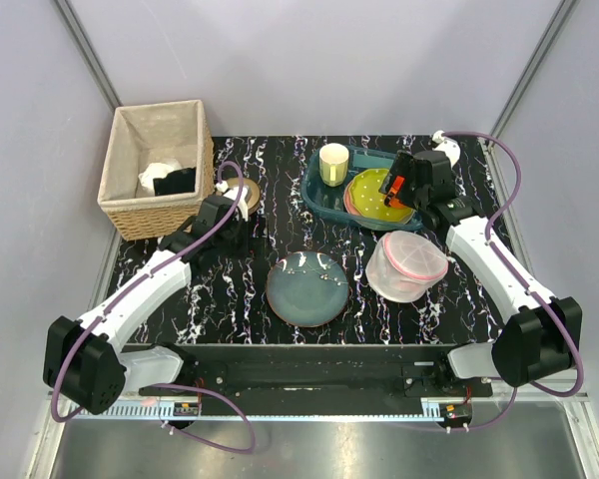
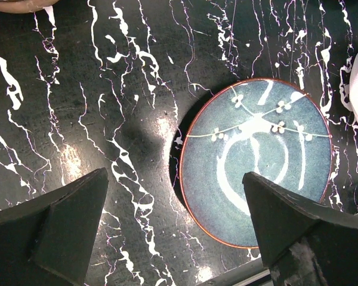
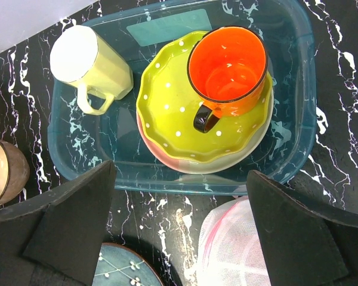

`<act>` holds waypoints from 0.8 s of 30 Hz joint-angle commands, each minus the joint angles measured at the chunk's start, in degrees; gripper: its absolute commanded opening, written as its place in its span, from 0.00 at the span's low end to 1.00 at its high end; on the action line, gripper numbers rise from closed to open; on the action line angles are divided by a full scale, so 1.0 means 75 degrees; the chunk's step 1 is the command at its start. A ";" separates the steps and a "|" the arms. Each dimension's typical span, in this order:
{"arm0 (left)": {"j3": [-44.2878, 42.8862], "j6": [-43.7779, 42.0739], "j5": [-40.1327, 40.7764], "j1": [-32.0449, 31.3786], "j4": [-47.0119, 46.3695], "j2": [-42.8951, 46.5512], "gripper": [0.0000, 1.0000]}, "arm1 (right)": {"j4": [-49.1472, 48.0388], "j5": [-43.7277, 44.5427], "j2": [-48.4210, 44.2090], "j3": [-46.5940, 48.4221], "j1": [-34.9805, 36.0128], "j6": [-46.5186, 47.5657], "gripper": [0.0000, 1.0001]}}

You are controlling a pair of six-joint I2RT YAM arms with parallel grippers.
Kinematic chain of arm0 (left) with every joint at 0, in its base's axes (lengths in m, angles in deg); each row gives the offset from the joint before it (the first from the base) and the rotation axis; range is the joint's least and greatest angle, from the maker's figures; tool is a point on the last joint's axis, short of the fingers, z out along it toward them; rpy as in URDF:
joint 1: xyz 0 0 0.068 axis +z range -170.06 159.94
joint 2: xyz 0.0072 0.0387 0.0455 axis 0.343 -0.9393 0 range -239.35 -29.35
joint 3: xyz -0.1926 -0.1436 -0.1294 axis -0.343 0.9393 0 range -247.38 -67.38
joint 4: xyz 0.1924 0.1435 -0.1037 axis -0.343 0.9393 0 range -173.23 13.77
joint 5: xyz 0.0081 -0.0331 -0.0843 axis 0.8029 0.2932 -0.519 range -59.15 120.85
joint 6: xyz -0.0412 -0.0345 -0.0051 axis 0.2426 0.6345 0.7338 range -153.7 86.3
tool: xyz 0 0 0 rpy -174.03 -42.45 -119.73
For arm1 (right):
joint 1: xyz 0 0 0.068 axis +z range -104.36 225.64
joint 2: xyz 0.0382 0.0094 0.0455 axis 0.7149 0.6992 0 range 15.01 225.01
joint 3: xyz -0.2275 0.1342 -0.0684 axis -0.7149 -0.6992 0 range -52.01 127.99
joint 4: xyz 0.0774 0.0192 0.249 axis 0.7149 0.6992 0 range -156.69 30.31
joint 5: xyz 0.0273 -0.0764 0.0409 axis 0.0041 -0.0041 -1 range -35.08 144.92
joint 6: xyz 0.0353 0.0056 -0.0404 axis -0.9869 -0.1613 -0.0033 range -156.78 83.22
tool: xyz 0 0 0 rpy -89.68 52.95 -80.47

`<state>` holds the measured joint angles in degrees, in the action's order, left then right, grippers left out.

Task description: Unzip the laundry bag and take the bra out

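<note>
We're opening on the approach step. The left gripper (image 2: 174,185) is hanging wide open and empty over the left rim of the blue-grey glazed round plate (image 2: 256,161), and the right gripper (image 3: 179,179) is doing likewise beyond the plate's far right. The round white mesh laundry bag with pink trim (image 1: 407,264) is sitting untouched just right of the plate. Next, we're judging, comes finding its zip pull.

Between our left jaws: blue-grey plate (image 2: 256,161), white-sprigged. Between our right jaws: orange mug (image 3: 227,65), lime plate (image 3: 167,113) with white dots.
</note>
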<state>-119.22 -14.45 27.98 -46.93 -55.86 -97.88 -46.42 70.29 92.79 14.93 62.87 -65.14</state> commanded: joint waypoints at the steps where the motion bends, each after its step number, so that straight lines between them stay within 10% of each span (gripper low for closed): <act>1: -0.0401 -0.0129 -0.0133 -0.0038 -0.0205 -0.0003 0.99 | -0.0348 -0.0093 -0.0058 0.0110 0.0022 -0.0016 1.00; 17: -0.1349 0.0059 0.1519 -0.0097 0.1059 -0.0764 0.99 | 0.1394 0.0164 -0.1112 -0.0031 0.0011 0.0090 1.00; 24: -0.1408 0.0691 0.1111 -0.0085 0.0780 -0.0928 0.99 | 0.2218 -0.1839 -0.0961 -0.0370 0.0163 0.0301 1.00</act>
<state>-127.06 -12.88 35.87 -47.55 -48.89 -104.33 -34.99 65.25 84.79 13.68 62.94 -63.98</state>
